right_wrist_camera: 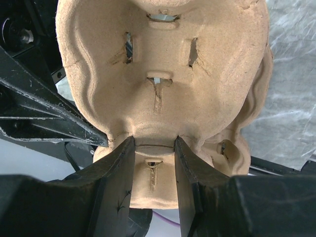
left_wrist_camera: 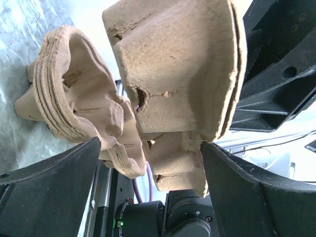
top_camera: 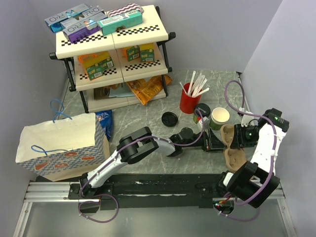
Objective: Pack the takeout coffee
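Shelf rack is back left on my tabletop, bag in front of it. Cup of sticks stands mid-back, loose lid just left of it, open cup on its right. Nearer me, one carrier sits between my left tool and right tool, carrier stack just before it.

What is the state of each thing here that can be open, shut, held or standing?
paper bag: upright, open
green cup: upright, no lid
black lid: flat on table, on no cup
red cup: upright, holds white sticks
cup tray: gripped by right hand
left hand: open
right hand: shut on cup tray
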